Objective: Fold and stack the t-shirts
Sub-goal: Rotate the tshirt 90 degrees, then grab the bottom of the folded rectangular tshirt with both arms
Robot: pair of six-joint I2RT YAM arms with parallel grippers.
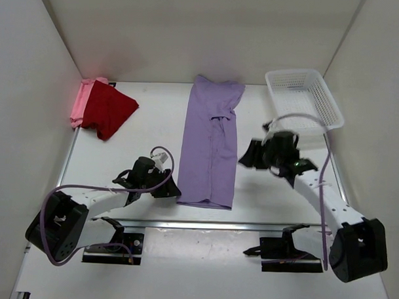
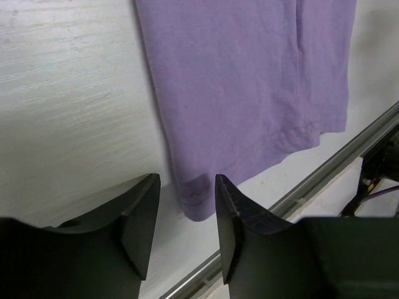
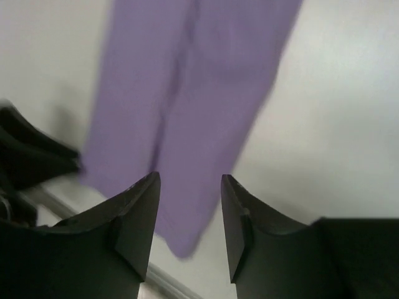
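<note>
Purple shirt (image 1: pixel 211 144) lies flat mid-table, folded lengthwise into a long narrow strip. Collar end is toward the far wall, hem toward the arms. Fabric is soft and matte, with a raised fold ridge running down the middle and a stitched hem at the near end.

Left gripper (image 1: pixel 164 186) sits low, just beside the strip's near-left corner. In the left wrist view that corner (image 2: pixel 193 202) shows through the gap of the gripper (image 2: pixel 186 187). Fingers (image 2: pixel 140 212) stand moderately apart with nothing between them and are not seen touching cloth.

Right gripper (image 1: pixel 252 154) is near the strip's right edge at mid-length, apart from it. Its wrist view is blurred. The gripper (image 3: pixel 190 180) is parted and empty, and the purple strip (image 3: pixel 193 93) lies beyond the black, wedge-shaped fingers (image 3: pixel 140 205).

Red shirt (image 1: pixel 109 110) lies folded in the far-left corner, overlapping the pink shirt (image 1: pixel 78 104) beneath it. Both are well apart from either gripper.

White mesh basket (image 1: pixel 303 97) sits in the far-right corner. The table (image 1: pixel 154 122) is white, with a metal rail (image 1: pixel 203 223) along its near edge.
</note>
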